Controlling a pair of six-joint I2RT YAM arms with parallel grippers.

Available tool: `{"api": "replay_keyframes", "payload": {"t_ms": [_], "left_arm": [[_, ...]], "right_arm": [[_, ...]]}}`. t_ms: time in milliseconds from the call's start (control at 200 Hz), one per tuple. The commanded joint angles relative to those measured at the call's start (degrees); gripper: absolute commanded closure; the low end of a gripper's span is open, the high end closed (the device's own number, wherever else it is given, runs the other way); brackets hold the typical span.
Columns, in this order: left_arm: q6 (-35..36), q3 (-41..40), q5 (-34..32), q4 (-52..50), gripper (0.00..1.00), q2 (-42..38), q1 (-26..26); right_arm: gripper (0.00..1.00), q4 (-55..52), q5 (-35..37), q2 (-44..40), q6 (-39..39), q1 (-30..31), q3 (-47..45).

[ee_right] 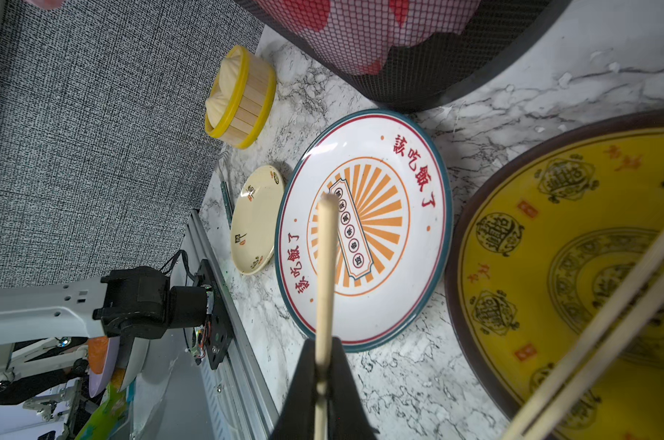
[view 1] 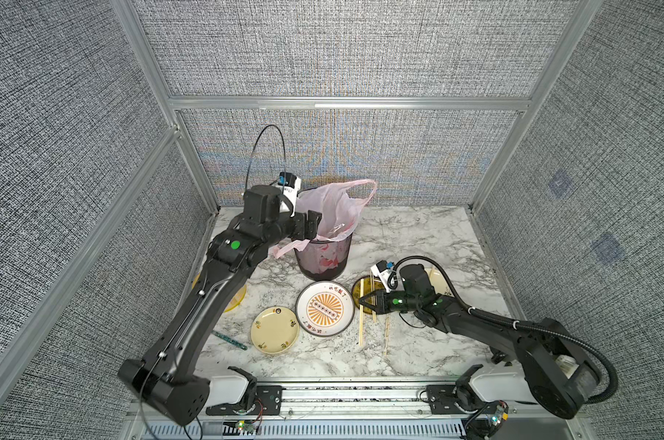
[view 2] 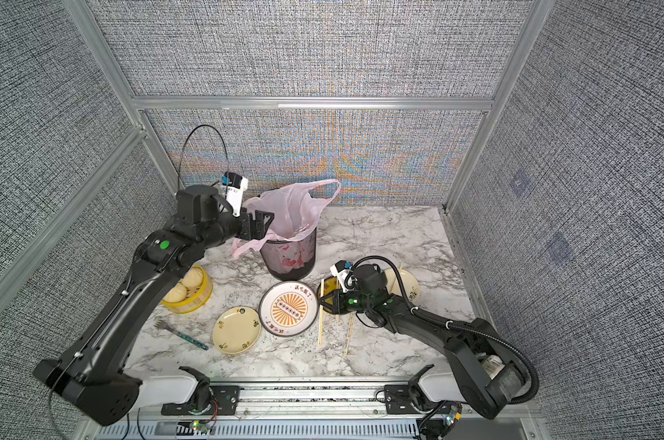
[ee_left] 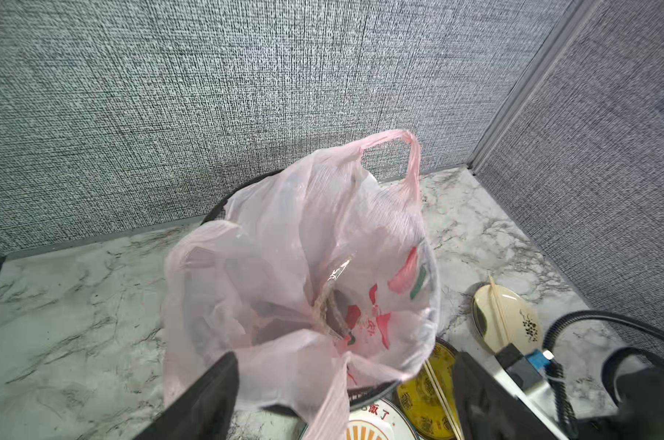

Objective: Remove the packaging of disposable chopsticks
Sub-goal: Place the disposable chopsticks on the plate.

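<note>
Your left pincer (view 1: 310, 225) hangs at the left rim of the black mesh bin (view 1: 323, 263), just left of centre in both top views, and it's wide open with nothing in it. From the left wrist camera you see its two fingers (ee_left: 212, 396) standing far apart over the mouth of the pink bag (ee_left: 284, 236) that lines the bin. And there's the packaging (ee_left: 336, 274): a crinkled clear sleeve lying down inside the bag, leaning slantwise on the inner wall, below the pincer and apart from both fingers. No contact there at all.

Across to your right pincer (view 1: 362, 301), right of centre and lower in the frame. It's clamped on a chopstick (ee_right: 324, 266), jaws pinched tight onto the bare pale wood; whether that's one stick or a joined pair, I can't tell. In a top view the stick runs up and down the frame, just beside the right edge of the sunburst plate (view 1: 324, 308) and passing over the left part of the yellow plate (ee_right: 532, 274). A second pair (ee_right: 597, 339) lies across that yellow plate, just beside the pincer. A third pair (view 1: 386, 337) lies on the marble surface (view 1: 418, 236), below the pincer in the frame. One more pair (ee_left: 498, 304) rests on the cream oval plate (ee_left: 521, 304), which the right arm partly hides in the top views.
</note>
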Motion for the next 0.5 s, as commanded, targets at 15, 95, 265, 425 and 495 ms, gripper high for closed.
{"api": "replay_keyframes", "payload": {"t_ms": [15, 95, 265, 425, 495], "left_arm": [[-3.1, -8.4, 2.6, 6.2, 0.11, -6.8, -0.3], [-4.5, -16.6, 4.6, 10.0, 0.11, -13.3, -0.8], [-6.9, -30.9, 5.3, 13.2, 0.13, -24.3, -1.3], [-9.8, -42.7, 6.9, 18.2, 0.13, -29.4, -1.6], [-10.5, -46.0, 7.9, 21.5, 0.13, -29.5, -1.9]], "right_arm": [[1.0, 0.8, 0.5, 4.1, 1.9, 2.0, 2.8], [1.0, 1.8, 0.7, 7.9, 3.8, 3.5, 5.1], [1.0, 1.2, 3.1, 13.1, 7.8, 4.3, 8.9], [1.0, -1.4, 3.1, 18.1, 10.8, 4.1, 12.6], [1.0, -0.9, 3.0, 19.7, 11.9, 4.0, 13.5]]}}
